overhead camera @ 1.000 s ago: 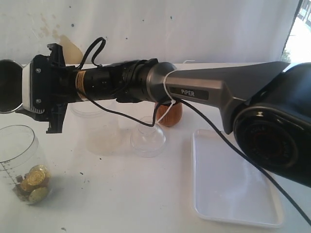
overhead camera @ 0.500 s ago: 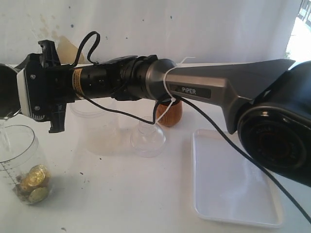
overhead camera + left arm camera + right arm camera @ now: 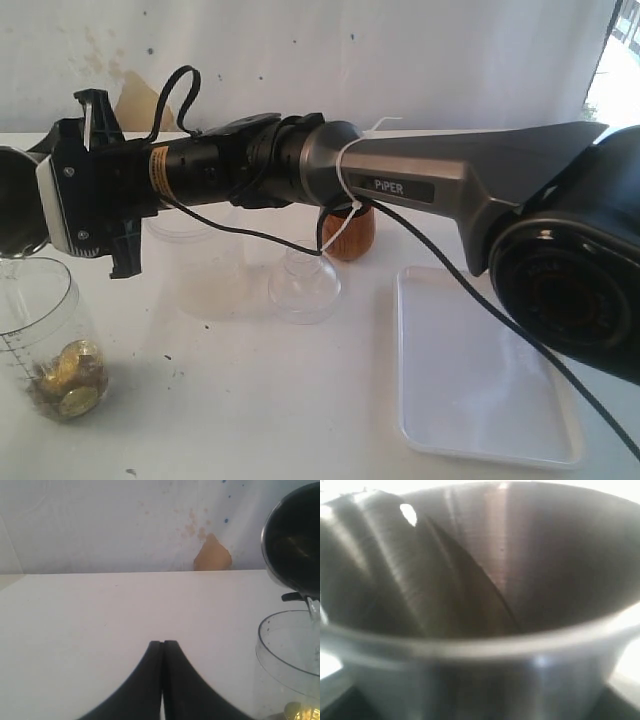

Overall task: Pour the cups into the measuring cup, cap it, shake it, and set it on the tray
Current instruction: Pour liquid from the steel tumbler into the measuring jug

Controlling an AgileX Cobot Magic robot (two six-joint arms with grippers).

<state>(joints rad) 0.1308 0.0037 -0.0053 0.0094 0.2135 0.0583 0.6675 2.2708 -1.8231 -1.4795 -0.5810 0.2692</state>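
Observation:
My right gripper (image 3: 35, 195) reaches across to the far left and is shut on the steel tumbler (image 3: 10, 200), held tipped on its side. The tumbler's rim (image 3: 295, 540) hangs just above the mouth of the clear measuring cup (image 3: 45, 335), and a thin clear stream (image 3: 314, 610) runs from it into the cup. Gold coins (image 3: 68, 385) lie in the cup's bottom. The tumbler's inside (image 3: 495, 580) fills the right wrist view and hides the jaws. The brown wooden cup (image 3: 350, 232) stands behind the right arm. My left gripper (image 3: 162, 645) is shut and empty, beside the measuring cup (image 3: 287, 655).
The white tray (image 3: 470, 370) lies at the right front. A frosted plastic cup (image 3: 195, 265) and a small clear domed plastic piece (image 3: 303, 285) stand under the right arm. The right arm's forearm (image 3: 400, 185) spans the middle of the table.
The right wrist has rolled almost in place, tipping the tumbler's mouth lower over the measuring cup. The left gripper has stayed shut.

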